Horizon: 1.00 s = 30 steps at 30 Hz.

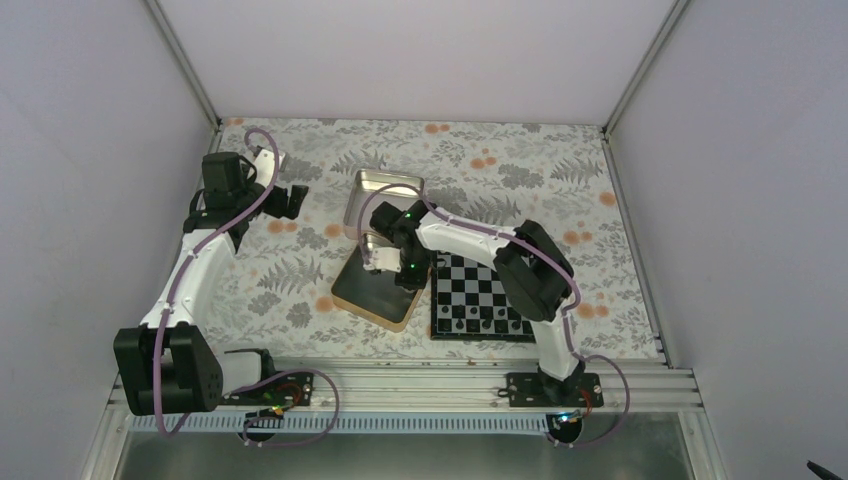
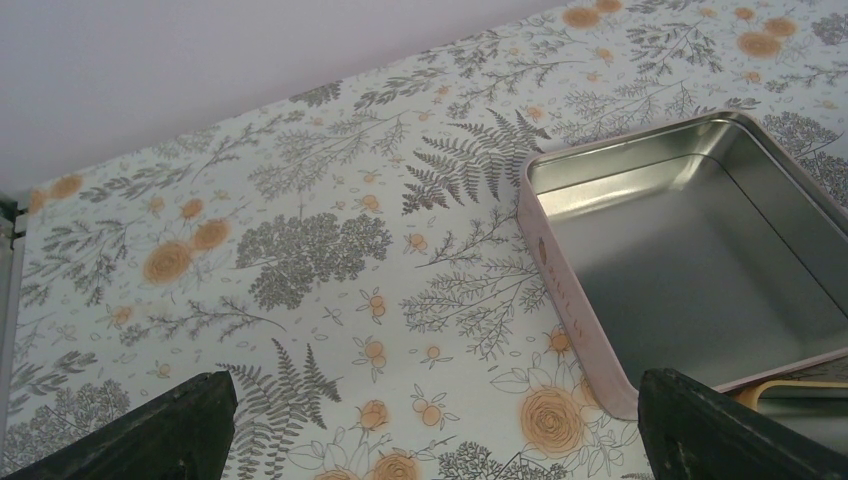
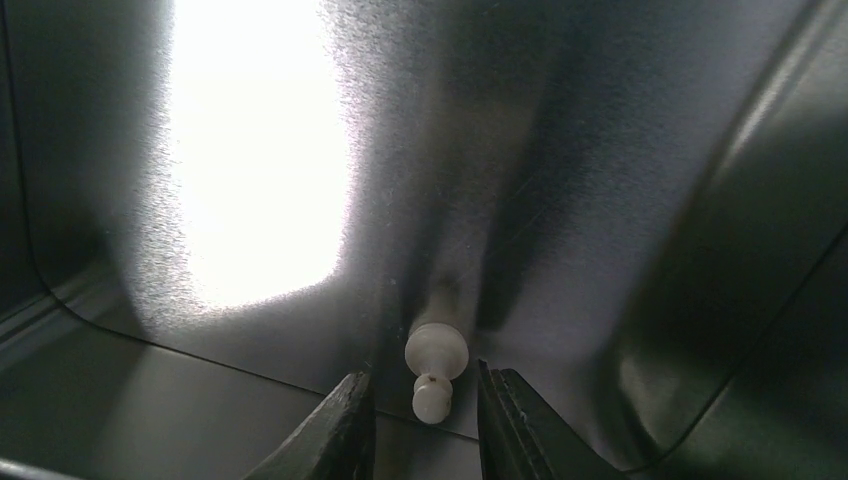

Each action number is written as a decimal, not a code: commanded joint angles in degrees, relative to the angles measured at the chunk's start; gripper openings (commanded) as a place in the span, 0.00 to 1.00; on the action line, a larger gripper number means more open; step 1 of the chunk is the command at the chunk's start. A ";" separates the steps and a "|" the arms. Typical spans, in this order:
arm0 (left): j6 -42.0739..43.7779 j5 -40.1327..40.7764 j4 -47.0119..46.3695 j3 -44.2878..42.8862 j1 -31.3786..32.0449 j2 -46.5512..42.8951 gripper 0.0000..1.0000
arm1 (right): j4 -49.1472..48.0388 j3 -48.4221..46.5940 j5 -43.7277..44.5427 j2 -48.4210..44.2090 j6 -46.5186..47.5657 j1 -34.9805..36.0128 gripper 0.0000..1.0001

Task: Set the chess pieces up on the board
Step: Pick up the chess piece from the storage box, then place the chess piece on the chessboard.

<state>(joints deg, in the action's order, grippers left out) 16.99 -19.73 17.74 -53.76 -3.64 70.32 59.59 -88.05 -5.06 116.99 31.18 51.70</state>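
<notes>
Right tool [image 3: 422, 380]: jaws apart, straddling pawn [image 3: 436, 350], thin gap each side, no clamp yet. Pawn stands upright on tin [image 3: 600, 250] floor, long axis parallel to fingers. Board [image 1: 480, 296] just right of tin. Left tool [image 2: 437, 385] apart, well off.

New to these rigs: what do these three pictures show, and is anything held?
Two robot arms are bolted at the near edge of a flowered table. One picture looks down on both; the others come from cameras on their wrists. On the table lie a chequered board with a few dark pieces, and two metal tins. The left tool is open and empty near the pale tin. The right tool reaches into the other tin, fingers either side of a cream-white chess piece, apparently not yet gripping.
</notes>
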 commanded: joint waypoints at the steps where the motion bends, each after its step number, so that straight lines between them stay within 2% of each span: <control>1: 0.42 0.03 -0.80 0.05 -0.23 -0.71 1.00 | -0.73 0.71 -0.64 1.05 -0.51 0.25 0.29; 4: 0.41 0.02 -0.87 0.19 -0.23 -0.91 1.00 | -0.95 0.31 -0.65 1.64 -0.43 0.24 0.28; 12: 0.41 -0.02 -0.86 0.14 -0.22 -0.98 1.00 | -1.18 -0.59 -0.76 0.77 -0.55 0.28 0.10; 19: 0.41 -0.07 -0.78 0.10 -0.23 -0.85 1.00 | 1.64 -3.32 1.68 -8.53 -1.38 -0.76 0.09; 24: 0.41 -0.01 -0.69 -0.10 -0.21 -0.71 1.00 | 3.24 -3.72 1.01 -18.20 -1.24 -6.77 0.09; 30: 0.33 0.30 -0.69 -0.21 -0.18 -0.65 1.00 | 3.44 1.81 0.14 -29.97 0.09 -19.53 0.10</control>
<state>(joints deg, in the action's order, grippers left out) 17.06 -19.68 17.72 -53.76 -3.64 70.32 61.30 -90.11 -4.58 92.90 30.57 39.18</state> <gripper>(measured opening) 0.999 0.097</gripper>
